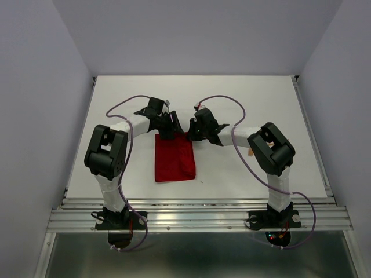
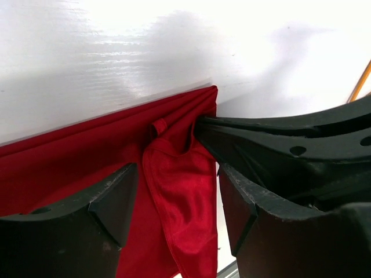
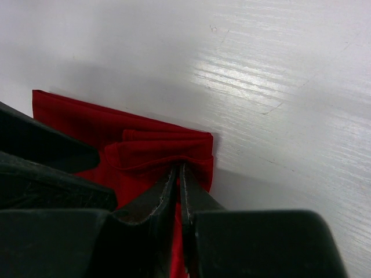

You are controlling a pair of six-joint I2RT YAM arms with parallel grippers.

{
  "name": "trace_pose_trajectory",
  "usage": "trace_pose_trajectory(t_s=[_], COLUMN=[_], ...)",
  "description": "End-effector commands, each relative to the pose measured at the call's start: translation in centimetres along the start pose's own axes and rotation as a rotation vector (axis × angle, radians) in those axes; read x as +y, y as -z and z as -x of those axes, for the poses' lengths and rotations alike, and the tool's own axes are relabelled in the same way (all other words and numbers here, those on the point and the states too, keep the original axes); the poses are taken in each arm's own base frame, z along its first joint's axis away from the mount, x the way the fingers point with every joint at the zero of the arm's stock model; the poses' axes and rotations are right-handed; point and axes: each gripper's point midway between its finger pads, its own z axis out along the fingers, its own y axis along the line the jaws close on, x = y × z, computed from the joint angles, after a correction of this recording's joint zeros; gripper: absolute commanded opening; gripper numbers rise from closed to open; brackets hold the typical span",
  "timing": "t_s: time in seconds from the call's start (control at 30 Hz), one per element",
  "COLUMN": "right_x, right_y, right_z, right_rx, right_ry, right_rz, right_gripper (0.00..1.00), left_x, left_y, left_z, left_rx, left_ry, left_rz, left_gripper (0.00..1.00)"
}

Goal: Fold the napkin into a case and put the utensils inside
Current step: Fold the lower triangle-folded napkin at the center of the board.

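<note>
- Table: white and flat, with both arms reaching in from its 6 o'clock edge.
- Napkin: red, folded to an upright rectangle at table centre, far edge bunched.
- Left gripper: over the napkin's far edge, right of its middle, jaws spread wide. A raised pucker of cloth stands between them, and neither finger clamps it.
- Right gripper: at the 1 o'clock corner, jaws pinched almost together on the napkin's layered edge.
- Orange cable: a thin strip seen at 2 o'clock in the left wrist view, belonging to the right arm.
</note>
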Motion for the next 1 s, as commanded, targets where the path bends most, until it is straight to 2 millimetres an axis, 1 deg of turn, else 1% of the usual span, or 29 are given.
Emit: trace_pose_trajectory(t_s=[0.0, 0.03, 0.07, 0.23, 0.33, 0.37, 0.43, 0.53, 0.57, 0.73, 0.83, 0.97], right_x=[1.2, 1.6, 1.8, 1.9, 2.0, 1.9, 2.0, 2.0, 2.0, 2.1, 2.1, 2.2], right_y=[-0.4, -0.4, -0.4, -0.4, -0.4, -0.5, -0.5, -0.5, -0.5, -0.5, -0.5, -0.4], right_z=[1.2, 0.9, 1.1, 1.2, 1.2, 1.2, 1.2, 1.2, 1.2, 1.3, 1.3, 1.3], right_rx=[-0.038, -0.033, -0.036, -0.038, -0.038, -0.036, -0.037, -0.038, -0.037, -0.038, -0.038, -0.036], right_ry=[0.006, 0.013, 0.011, 0.013, 0.013, 0.013, 0.013, 0.012, 0.012, 0.012, 0.012, 0.012], right_rz=[0.023, 0.029, 0.033, 0.036, 0.039, 0.038, 0.04, 0.041, 0.042, 0.043, 0.045, 0.047], right_gripper=[0.12, 0.12, 0.12, 0.12, 0.13, 0.13, 0.13, 0.13, 0.13, 0.13, 0.13, 0.13], left_x=[-1.2, -1.0, -0.8, -0.5, -0.6, -0.5, -0.4, -0.1, 0.0, 0.0, -0.2, -0.5], left_y=[0.8, 0.6, 0.2, -0.6, -0.9, -1.1, -1.2, -1.5, -1.6, -1.7, -1.5, -1.3], left_z=[2.1, 2.2, 2.3, 2.6, 2.9, 2.9, 2.8, 2.3, 2.1, 1.8, 1.8, 1.8], left_rx=[-0.069, -0.068, -0.062, -0.05, -0.047, -0.04, -0.033, -0.02, -0.015, -0.011, -0.013, -0.018], left_ry=[-0.026, -0.023, -0.025, -0.035, -0.045, -0.046, -0.052, -0.053, -0.052, -0.056, -0.061, -0.064], left_rz=[-0.01, -0.004, 0.002, 0.022, 0.026, 0.031, 0.043, 0.059, 0.061, 0.064, 0.058, 0.043], left_gripper=[0.68, 0.68, 0.68, 0.67, 0.64, 0.6, 0.56, 0.45, 0.44, 0.43, 0.46, 0.46])
